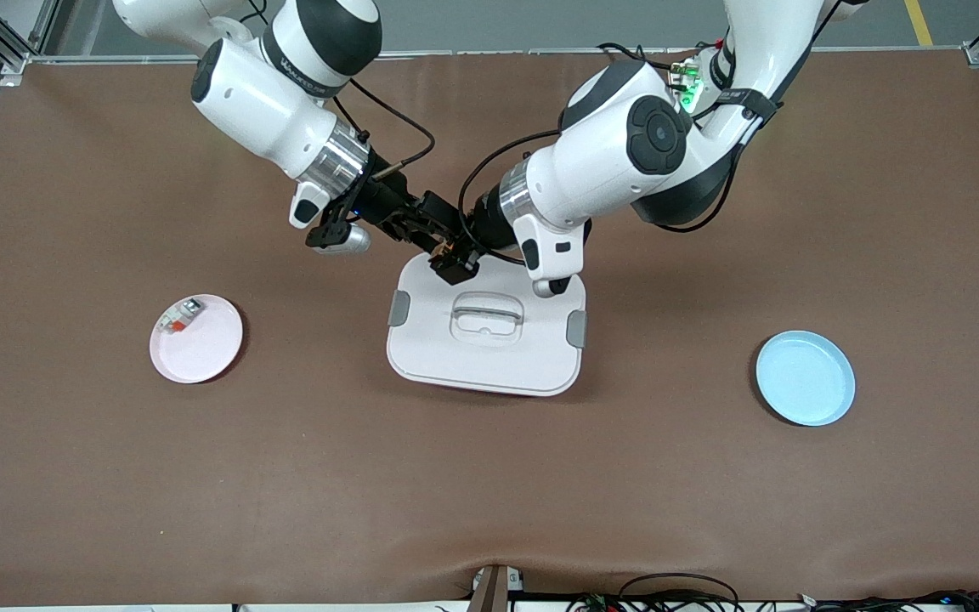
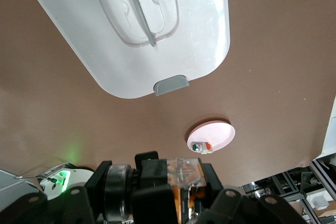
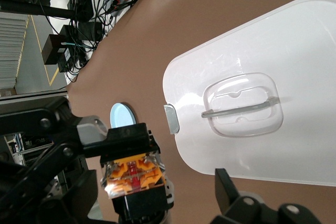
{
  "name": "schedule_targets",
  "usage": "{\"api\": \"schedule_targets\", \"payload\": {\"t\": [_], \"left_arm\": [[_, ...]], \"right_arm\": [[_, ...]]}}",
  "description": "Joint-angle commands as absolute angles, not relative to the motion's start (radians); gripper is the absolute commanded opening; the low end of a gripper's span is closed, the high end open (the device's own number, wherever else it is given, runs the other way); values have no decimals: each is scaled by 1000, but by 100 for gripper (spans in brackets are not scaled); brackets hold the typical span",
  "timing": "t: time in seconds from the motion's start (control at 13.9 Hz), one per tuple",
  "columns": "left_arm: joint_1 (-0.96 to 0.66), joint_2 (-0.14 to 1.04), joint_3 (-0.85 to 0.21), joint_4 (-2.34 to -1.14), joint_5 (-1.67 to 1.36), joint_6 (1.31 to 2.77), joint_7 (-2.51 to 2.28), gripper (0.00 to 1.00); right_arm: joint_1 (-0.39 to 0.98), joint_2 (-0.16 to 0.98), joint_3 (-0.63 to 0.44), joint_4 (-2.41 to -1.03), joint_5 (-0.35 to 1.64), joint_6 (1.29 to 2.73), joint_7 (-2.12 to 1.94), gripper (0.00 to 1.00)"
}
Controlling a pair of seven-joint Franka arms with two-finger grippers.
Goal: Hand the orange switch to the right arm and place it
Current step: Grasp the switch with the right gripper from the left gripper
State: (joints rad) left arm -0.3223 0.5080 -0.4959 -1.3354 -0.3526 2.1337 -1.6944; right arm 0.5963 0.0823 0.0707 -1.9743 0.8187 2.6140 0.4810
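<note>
The orange switch [image 1: 450,250], a small black block with orange markings under a clear cap, hangs in the air over the edge of the white lidded container [image 1: 421,348] that lies toward the robots' bases. My left gripper [image 1: 458,260] is shut on it, and the left wrist view shows the switch [image 2: 185,174] close between its fingers. The right arm's gripper [image 1: 441,240] meets it from the opposite direction and stands open. In the right wrist view the switch [image 3: 134,174] sits between the spread fingers [image 3: 227,184], with a clear gap to that finger.
A pink plate [image 1: 209,348] toward the right arm's end holds a white-grey little part [image 1: 179,316] with a red-orange piece. A light blue plate [image 1: 805,378] lies toward the left arm's end. The container's lid has a recessed handle [image 1: 487,316] and grey clips.
</note>
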Motion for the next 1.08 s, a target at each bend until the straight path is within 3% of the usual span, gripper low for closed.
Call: {"api": "schedule_targets", "payload": {"t": [0.0, 0.22, 0.43, 0.65, 0.86, 1.01], "left_arm": [[-331, 512, -497, -1318, -371, 2138, -1709, 0], [-331, 512, -499, -1318, -371, 2138, -1707, 0], [-330, 511, -500, -1318, -371, 2138, -1709, 0], [-319, 511, -500, -1318, -371, 2138, -1704, 0], [-313, 509, -500, -1318, -371, 2138, -1701, 25], [-311, 509, -499, -1318, -371, 2138, -1700, 30]], "right_arm": [[600, 94, 69, -1953, 838, 2606, 483, 57], [600, 94, 69, -1953, 838, 2606, 480, 23], [600, 92, 69, -1951, 838, 2606, 480, 3], [600, 92, 69, -1951, 838, 2606, 479, 0], [598, 91, 68, -1951, 838, 2605, 479, 0], [597, 89, 63, -1950, 838, 2593, 477, 0]]}}
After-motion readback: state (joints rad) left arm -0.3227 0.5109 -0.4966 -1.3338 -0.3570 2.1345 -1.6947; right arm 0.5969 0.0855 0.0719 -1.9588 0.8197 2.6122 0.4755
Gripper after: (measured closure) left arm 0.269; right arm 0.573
